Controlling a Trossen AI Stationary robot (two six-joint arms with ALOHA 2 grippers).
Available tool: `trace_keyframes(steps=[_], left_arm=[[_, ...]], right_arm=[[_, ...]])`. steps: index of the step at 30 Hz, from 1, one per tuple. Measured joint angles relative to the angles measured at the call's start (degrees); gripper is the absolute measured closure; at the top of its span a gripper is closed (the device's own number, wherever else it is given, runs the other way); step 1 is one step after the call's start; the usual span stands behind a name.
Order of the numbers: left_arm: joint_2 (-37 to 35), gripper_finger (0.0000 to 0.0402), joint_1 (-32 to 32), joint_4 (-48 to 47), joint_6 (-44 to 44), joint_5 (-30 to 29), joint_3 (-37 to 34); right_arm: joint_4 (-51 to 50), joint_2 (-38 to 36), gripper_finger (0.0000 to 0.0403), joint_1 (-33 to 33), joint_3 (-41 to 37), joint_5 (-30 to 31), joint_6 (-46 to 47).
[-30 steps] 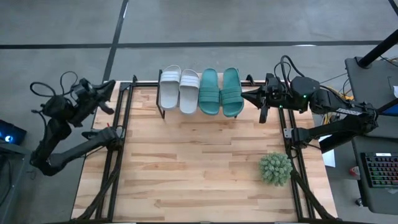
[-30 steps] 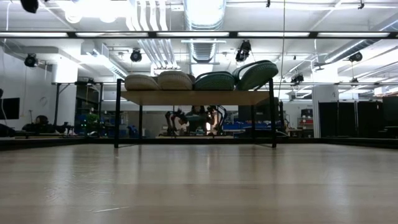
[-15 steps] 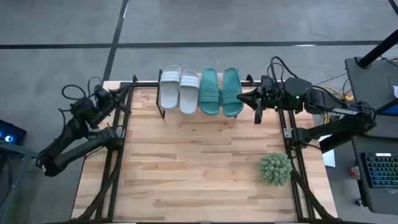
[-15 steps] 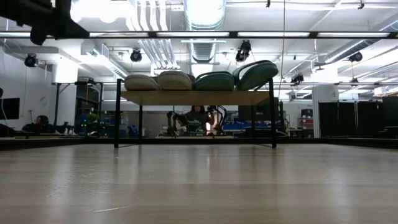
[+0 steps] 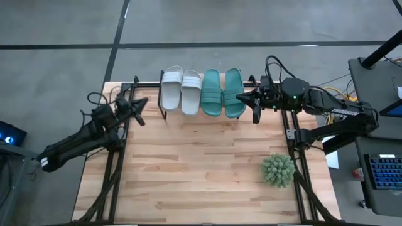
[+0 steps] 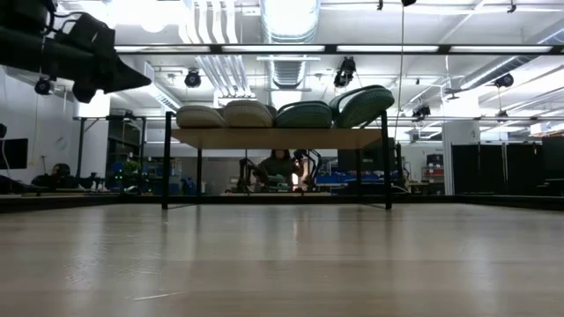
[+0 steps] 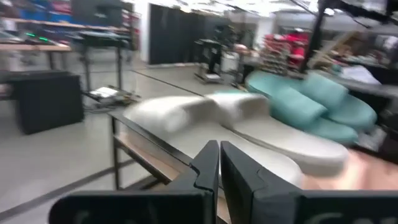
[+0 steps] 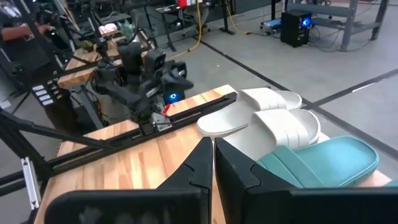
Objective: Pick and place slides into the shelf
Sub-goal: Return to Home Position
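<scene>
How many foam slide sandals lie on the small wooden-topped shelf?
4, in a row on the shelf: two pale grey-white slides at left, two teal green slides at right.

Shelf at the table's far edge carries four slides in a row: grey-white pair left, teal pair right. Left gripper just left of shelf. Right gripper at rightmost teal slide; contact unclear. Plant ball near right.

Around my wooden table the floor is grey, with a dark line on it. Beyond the table, bright lights and pipes hang high up.
</scene>
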Motion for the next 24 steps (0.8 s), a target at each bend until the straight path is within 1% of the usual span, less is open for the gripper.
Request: trace_keyframes(steps=[4, 7, 9, 13, 16, 19, 22, 24], left_arm=[[-0.70, 0.0400, -4.54, 0.07, 0.41, -0.54, -0.85], [-2.25, 0.0400, -7.63, -0.31, 0.56, 2.94, -0.75], [-3.30, 0.0400, -9.31, -3.43, 0.60, 4.37, -0.89], [-5.89, 0.0400, -11.74, -9.87, 0.24, 4.64, -0.93], [-7.93, 0.0400, -13.39, -12.09, 0.03, 5.54, -1.20], [-9.59, 0.0400, -14.93, -9.77, -1.03, 5.27, -2.46], [-9.56, 0.0400, -16.07, -8.30, -1.88, 3.06, -5.37], [-9.02, 0.0400, -17.15, -3.63, -2.66, 2.89, -8.34]], right_arm=[[0.16, -0.07, 0.0395, -1.12, 0.01, 0.11, 1.34], [0.20, 0.02, 0.0395, -1.32, 0.01, 0.12, 1.34], [0.20, 0.04, 0.0395, -1.32, -0.01, 0.11, 1.32], [0.31, 0.04, 0.0395, -1.30, -0.01, 0.11, 1.34], [0.33, 0.04, 0.0394, -1.32, 0.00, 0.13, 1.32], [0.35, 0.04, 0.0394, -1.32, 0.01, 0.40, 1.38], [0.38, 0.04, 0.0394, -1.30, 0.01, 0.53, 2.49], [0.40, 0.04, 0.0394, -1.30, 0.00, 0.55, 2.83]])
